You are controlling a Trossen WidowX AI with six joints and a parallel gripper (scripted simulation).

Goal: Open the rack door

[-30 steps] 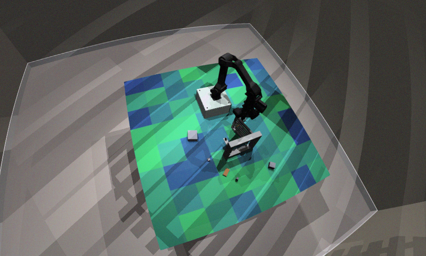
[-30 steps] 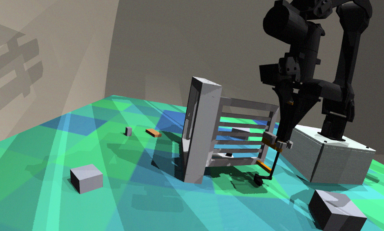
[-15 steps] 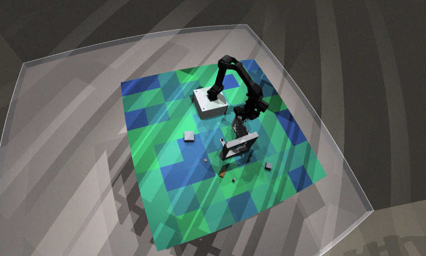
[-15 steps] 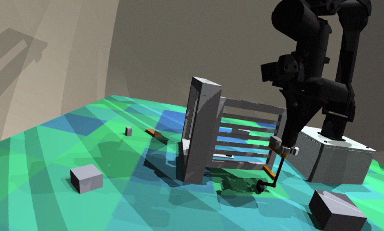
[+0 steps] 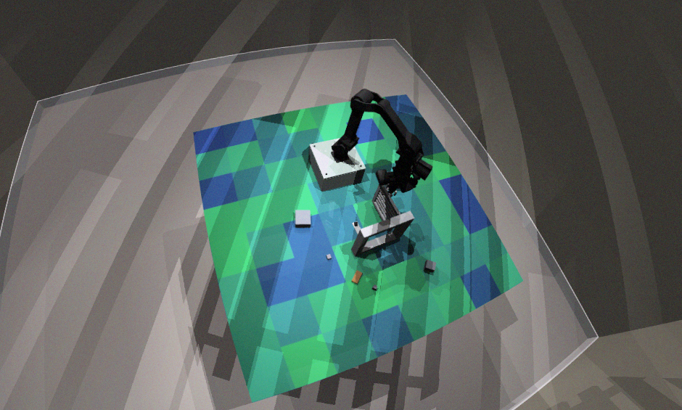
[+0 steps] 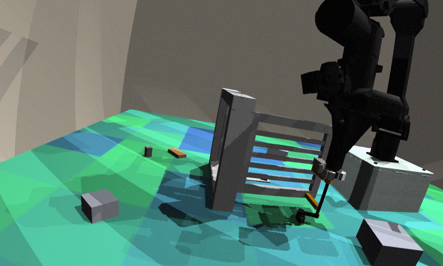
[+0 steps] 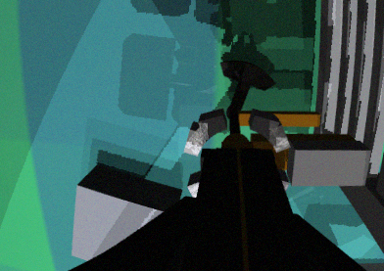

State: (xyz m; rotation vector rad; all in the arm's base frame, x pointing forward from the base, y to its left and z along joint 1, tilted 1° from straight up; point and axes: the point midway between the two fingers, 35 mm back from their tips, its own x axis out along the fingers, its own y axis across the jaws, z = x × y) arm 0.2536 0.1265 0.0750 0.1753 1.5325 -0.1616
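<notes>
The grey slatted door [image 5: 384, 205] [image 6: 287, 120] stands swung wide out of its grey frame [image 5: 387, 223] [image 6: 232, 152], roughly square to it; the exact angle cannot be read. The black upright handle [image 6: 322, 197] is at the door's free edge, with orange brackets and a black foot below. My gripper [image 6: 333, 175] [image 7: 238, 217] points down and is shut on the handle's upper part, one fingertip on each side of it. The grip is hidden under the arm in the top view. The grey block [image 6: 319, 163] [image 7: 329, 166] on the door's edge sits close beside the fingers.
A large pale block [image 6: 388, 243] [image 7: 115, 218] stands near the handle side. Another pale block [image 5: 302, 218], an orange piece [image 5: 356, 276] [image 6: 176, 152] and a dark block [image 5: 429, 265] [image 6: 99, 206] lie around the frame. The arm's white base [image 5: 342, 179] [image 6: 391, 188] is behind.
</notes>
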